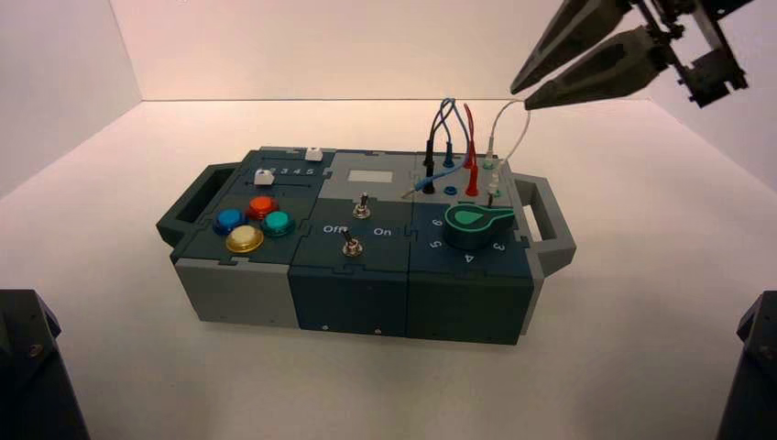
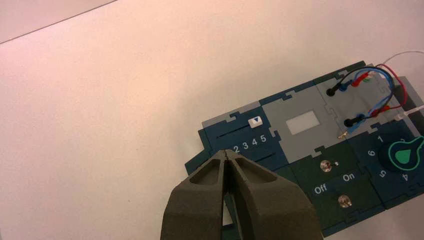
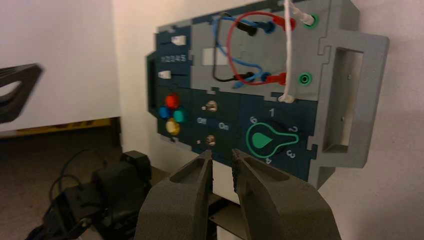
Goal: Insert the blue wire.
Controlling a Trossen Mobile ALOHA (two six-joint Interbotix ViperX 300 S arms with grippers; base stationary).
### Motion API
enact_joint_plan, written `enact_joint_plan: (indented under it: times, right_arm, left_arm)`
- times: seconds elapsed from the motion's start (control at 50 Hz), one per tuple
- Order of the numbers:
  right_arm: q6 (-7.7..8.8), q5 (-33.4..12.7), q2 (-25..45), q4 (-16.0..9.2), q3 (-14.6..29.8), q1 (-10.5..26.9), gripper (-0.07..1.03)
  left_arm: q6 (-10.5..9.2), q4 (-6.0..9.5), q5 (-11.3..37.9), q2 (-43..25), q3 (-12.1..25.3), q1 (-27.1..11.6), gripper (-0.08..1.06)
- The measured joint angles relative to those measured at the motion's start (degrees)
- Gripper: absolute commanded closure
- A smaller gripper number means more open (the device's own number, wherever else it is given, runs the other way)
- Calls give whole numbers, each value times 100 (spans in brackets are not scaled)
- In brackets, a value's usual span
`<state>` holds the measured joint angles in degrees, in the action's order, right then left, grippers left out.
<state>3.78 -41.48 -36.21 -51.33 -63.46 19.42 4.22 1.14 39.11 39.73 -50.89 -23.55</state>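
Note:
The blue wire (image 1: 446, 115) loops above the box's back right corner. One blue plug (image 1: 448, 156) stands in a back-row socket. The other blue plug (image 1: 424, 185) lies flat on the grey plate, its metal pin (image 2: 342, 135) bare, beside the blue-ringed socket (image 1: 450, 190). My right gripper (image 1: 522, 97) hangs high, above and to the right of the wire patch. It is open with nothing between its fingers (image 3: 222, 156). My left gripper (image 2: 227, 156) is shut and empty, above the box's slider end.
A white lead (image 1: 507, 119) arcs up close under the right fingertips. A red lead (image 1: 470, 137) and a black-plugged lead (image 1: 428, 151) stand among the sockets. The green knob (image 1: 476, 223), two toggle switches (image 1: 363, 205) and coloured buttons (image 1: 252, 220) lie nearer the front.

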Motion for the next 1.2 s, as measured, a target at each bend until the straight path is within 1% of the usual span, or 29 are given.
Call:
enact_joint_plan:
  times: [0.16,0.26,0.34,0.36,0.4,0.42,0.46,0.48,0.5,0.52,0.54,0.56,0.6,0.62,0.66,0.68,0.72,0.74,0.8,0.82,0.84,0.92,0.96,1.0,1.04,1.1,1.14,1.18,1.2]
  right_arm:
    - [18,-26,281,-18,114,0,74]
    - [26,-62,448,-105,167,-9,73]
    - [53,-114,615,-272,167,0,73]
    - [53,-114,615,-272,167,0,72]
    - [132,-132,738,-457,167,0,72]
    - [141,-141,747,-466,167,0,72]
    - [229,-149,835,-624,167,0,71]
    - [316,-176,914,-756,167,-9,71]
    - [334,-193,940,-800,167,0,71]
    - [396,-220,1002,-888,167,-9,71]
    - [396,-220,1002,-888,167,-9,71]
    - [431,-237,1046,-949,167,0,71]
    - [554,-290,1195,-1134,167,-9,71]
    - [580,-308,1230,-1169,167,0,71]
    - [686,-352,1345,-1292,176,0,71]
    - [791,-404,1468,-1397,193,0,71]
    - [888,-448,1626,-1494,211,0,71]
    - [923,-466,1679,-1521,211,0,71]
    - [1099,-492,1898,-1608,237,0,71]
    - [1107,-501,1907,-1600,237,0,71]
    - [1187,-519,2013,-1635,255,0,70]
    - [1283,-536,2171,-1661,299,-9,67]
    - [1380,-554,2312,-1688,343,-9,66]
    - [1424,-562,2364,-1696,360,-9,66]
    - [1503,-571,2479,-1731,404,-9,66]
    - [1538,-589,2558,-1758,448,-9,66]
    - [1635,-615,2681,-1819,475,-9,66]
    - [1679,-615,2733,-1854,492,-9,66]
    - [1758,-642,2813,-1916,519,-9,66]
  left_arm:
    - [18,-9,-18,0,-9,0,101]
    - [26,0,-35,-18,0,0,101]
    - [35,0,-62,-44,0,0,101]
    - [35,0,-62,-44,0,0,101]
    - [35,-9,-79,-70,0,0,101]
    - [35,-9,-79,-70,-9,0,101]
    - [44,-9,-88,-97,-9,0,101]
    - [35,-9,-114,-114,0,0,101]
    - [35,0,-114,-114,0,0,101]
    - [35,-9,-123,-123,0,0,101]
    - [35,-9,-123,-123,0,0,101]
    - [35,-9,-132,-132,0,0,101]
    - [44,-9,-149,-149,0,0,101]
    - [35,0,-158,-167,0,0,101]
    - [44,-9,-185,-193,9,0,101]
    - [44,-9,-185,-211,18,0,101]
    - [44,0,-193,-237,35,0,101]
    - [35,0,-193,-255,44,0,101]
    - [44,-9,-193,-290,79,-9,101]
    - [44,0,-193,-290,79,-9,101]
    - [44,0,-193,-308,97,0,101]
    - [44,-9,-202,-325,123,0,101]
    - [35,-9,-220,-343,149,-9,101]
    - [44,0,-220,-343,158,-9,101]
    - [44,0,-229,-360,176,-9,101]
    - [35,-9,-237,-378,185,0,101]
    - [35,-9,-246,-404,211,-9,101]
    - [44,-9,-246,-422,211,-9,101]
    - [35,-9,-246,-439,220,-9,101]
